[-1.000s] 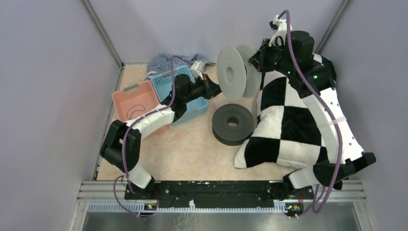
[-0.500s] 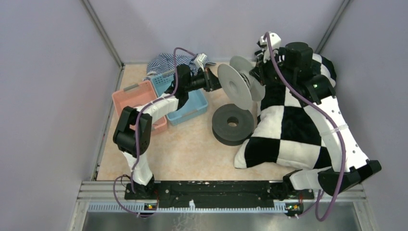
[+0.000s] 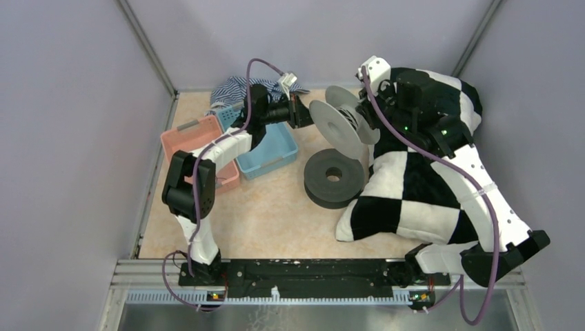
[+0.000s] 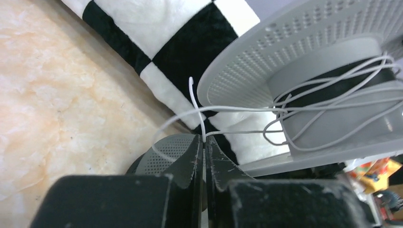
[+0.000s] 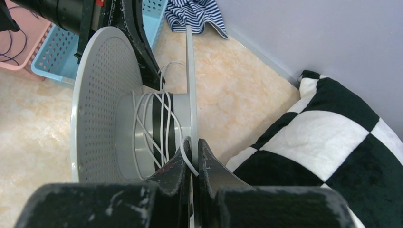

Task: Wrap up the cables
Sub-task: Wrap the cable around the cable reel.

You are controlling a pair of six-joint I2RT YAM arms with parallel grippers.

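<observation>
Top camera: overhead at the near edge, looking down on the whole table (image 3: 276, 214). 2 wrist cameras: close range, facing each other across the grey spool (image 3: 343, 124), sharing its white cable (image 4: 247, 109).

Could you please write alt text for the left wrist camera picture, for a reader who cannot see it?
The left gripper, shut, pinches a thin white cable whose other turns lie loosely around the core of a perforated grey spool at the right. Behind them are a black-and-white checked pillow and the beige table.
</observation>
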